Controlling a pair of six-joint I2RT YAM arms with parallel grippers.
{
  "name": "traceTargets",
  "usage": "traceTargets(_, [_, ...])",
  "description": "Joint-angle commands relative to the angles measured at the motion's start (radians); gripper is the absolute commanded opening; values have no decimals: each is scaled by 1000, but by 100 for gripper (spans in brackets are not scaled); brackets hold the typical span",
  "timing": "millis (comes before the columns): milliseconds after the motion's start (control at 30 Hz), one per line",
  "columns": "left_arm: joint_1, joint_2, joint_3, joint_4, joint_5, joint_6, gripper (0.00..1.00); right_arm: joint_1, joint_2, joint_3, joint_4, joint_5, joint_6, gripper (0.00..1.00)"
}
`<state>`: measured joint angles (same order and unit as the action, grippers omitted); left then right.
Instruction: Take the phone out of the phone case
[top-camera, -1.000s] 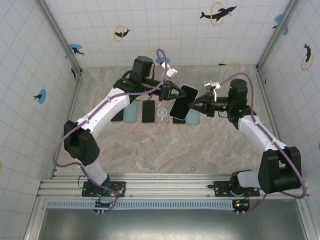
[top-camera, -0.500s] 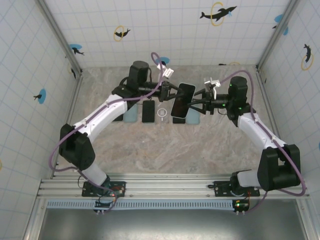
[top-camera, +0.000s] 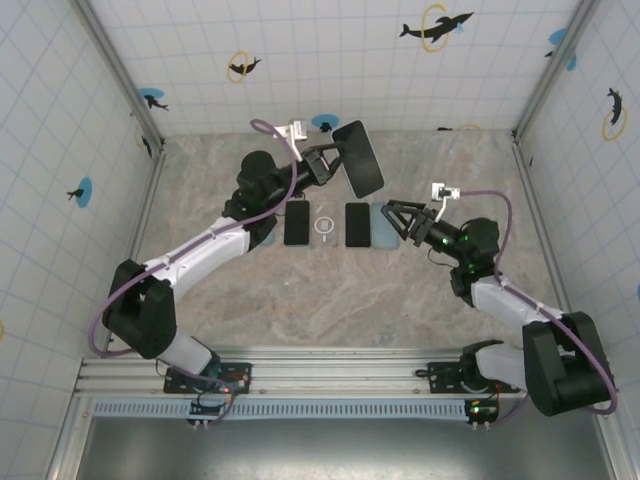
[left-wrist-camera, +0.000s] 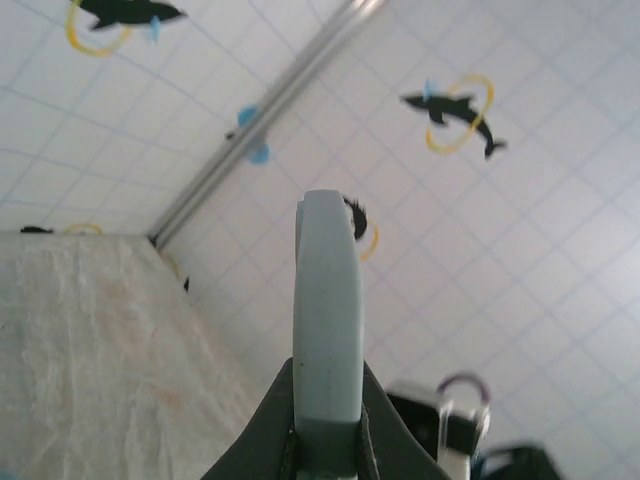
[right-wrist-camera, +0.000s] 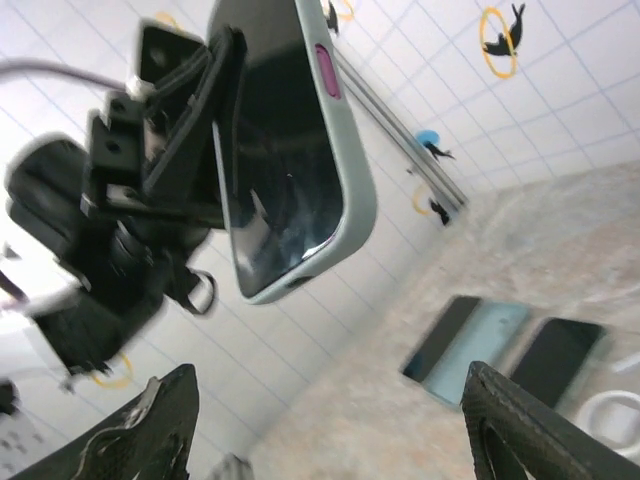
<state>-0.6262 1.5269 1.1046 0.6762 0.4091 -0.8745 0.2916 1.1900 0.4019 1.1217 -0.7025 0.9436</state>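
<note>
The phone (right-wrist-camera: 285, 170), dark screen framed by its pale phone case (left-wrist-camera: 327, 320), hangs tilted in the air above the far tabletop (top-camera: 330, 290), its edge clamped between the left fingers (left-wrist-camera: 270, 430). The right fingers (right-wrist-camera: 165, 420) stand wide apart, clear of it, high above a row of phones (top-camera: 297, 222) and a white ring (top-camera: 325, 226).

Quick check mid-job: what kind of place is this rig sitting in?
Probably a purpose-built robot test cell, not a home or shop: grid-printed white walls with ringed sea-animal stickers box in a marble-look tabletop, with an aluminium mounting rail along the near edge.
</note>
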Motion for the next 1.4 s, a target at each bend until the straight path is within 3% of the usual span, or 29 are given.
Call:
traceTargets(0, [-42,-40,-39,210,-171,-136,0,64,0,-30,316,183,208,70])
traceTargets(200, [-97,-24,-99,324,-294,-271,0,152,43,-25,340,300,249,65])
traceTargets(367, [-119,3,-98,381,-330,-340,0,174,66,-2,325,342,232,47])
traceTargets(867, [-145,29,-89,398,-347,-404,0,183,144,49,462,290,243,18])
traceTargets(1100, [-147,29,-83,390,-325,-438,0,179,123,80,310,247,118,8])
traceTargets(1233, [-147,27,-62,375,-308,-463,0,175,65,94,52,225,-86,6])
traceTargets(1367, [-147,42,-32,377,-258,-521,0,151,43,98,-88,229,-202,5])
